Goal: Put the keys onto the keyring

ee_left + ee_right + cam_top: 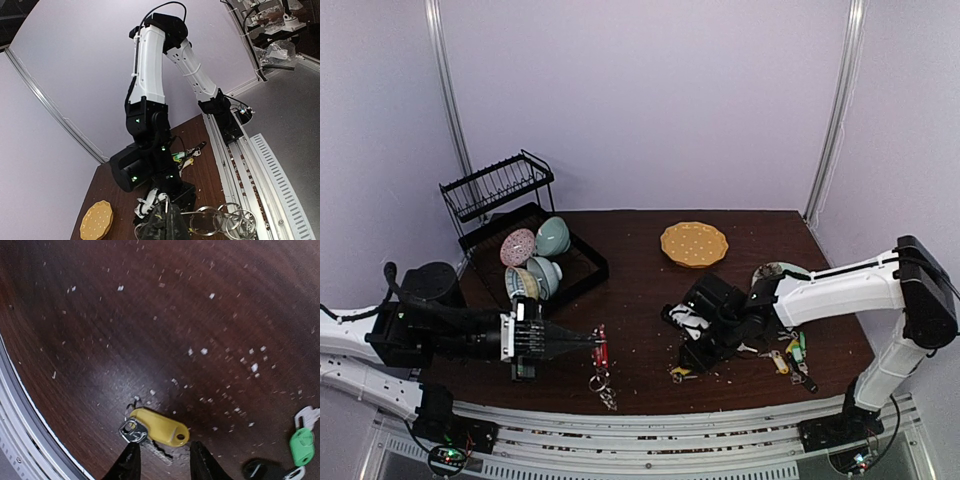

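Observation:
My left gripper [592,344] is shut on the keyring [601,349], held above the table near its front edge; the red arc shows and silver loops [606,392] hang below. In the left wrist view the loops [220,220] stick out right of my closed fingers [167,226]. My right gripper [692,358] is low over the table and open. A yellow-tagged key [159,427] lies flat just beyond its fingertips [131,464], with the blade between them, untouched. More keys [790,356] lie in a pile under the right arm, a green-tagged one [302,445] among them.
A black dish rack [520,225] with bowls stands at the back left. A round yellow dotted plate [693,243] sits at the back centre. The metal rail [650,435] runs along the table's near edge. White crumbs speckle the dark wood [200,340].

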